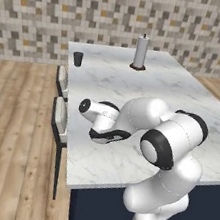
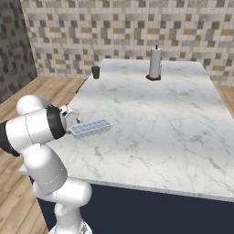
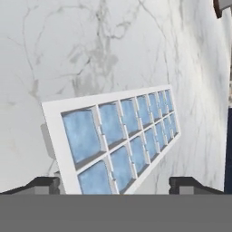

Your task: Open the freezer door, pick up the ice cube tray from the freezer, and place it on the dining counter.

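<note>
With both fingertips [image 3: 45,183] spread wide and clear of it, the gripper [image 3: 115,186] gripped nothing; one ice cube tray [image 2: 90,127], two rows of pale blue cubes, lay flat on the dining counter [image 2: 173,123] between them. Farther back stood one paper towel roll [image 2: 155,64] and one dark cup [image 2: 95,72].
</note>
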Controlling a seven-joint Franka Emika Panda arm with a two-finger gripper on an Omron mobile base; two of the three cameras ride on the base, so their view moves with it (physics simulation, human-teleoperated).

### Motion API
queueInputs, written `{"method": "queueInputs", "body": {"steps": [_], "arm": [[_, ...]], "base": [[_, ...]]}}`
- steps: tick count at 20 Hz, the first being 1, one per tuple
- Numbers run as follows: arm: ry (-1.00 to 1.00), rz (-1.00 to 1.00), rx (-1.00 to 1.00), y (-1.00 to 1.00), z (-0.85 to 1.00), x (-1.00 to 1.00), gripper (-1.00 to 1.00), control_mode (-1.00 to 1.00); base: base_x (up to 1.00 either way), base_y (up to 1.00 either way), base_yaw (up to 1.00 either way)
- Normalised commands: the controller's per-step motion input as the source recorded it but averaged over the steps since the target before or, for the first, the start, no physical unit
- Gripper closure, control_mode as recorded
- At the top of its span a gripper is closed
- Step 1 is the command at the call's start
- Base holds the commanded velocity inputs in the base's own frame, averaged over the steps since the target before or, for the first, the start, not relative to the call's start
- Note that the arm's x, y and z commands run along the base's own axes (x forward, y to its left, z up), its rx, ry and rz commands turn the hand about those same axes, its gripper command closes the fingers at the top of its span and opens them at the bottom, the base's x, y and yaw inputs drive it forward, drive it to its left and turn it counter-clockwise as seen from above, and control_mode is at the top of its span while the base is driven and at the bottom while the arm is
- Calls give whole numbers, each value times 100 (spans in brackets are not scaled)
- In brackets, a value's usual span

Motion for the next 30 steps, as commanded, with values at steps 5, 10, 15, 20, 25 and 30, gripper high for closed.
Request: {"method": "queueInputs", "body": {"steps": [5,10,15,20,25,30], "arm": [[0,0,0,0,0,0,-100,-100],[5,0,0,0,-2,-1,-100,-100],[6,0,0,8,-2,-24,-100,-100],[11,0,4,5,0,-8,-100,-100],[1,-3,2,-4,38,-3,-100,-100],[0,-6,3,-26,63,-12,-100,-100]], "base": [[0,0,0],[0,0,0],[0,0,0],[0,0,0],[0,0,0],[0,0,0]]}}
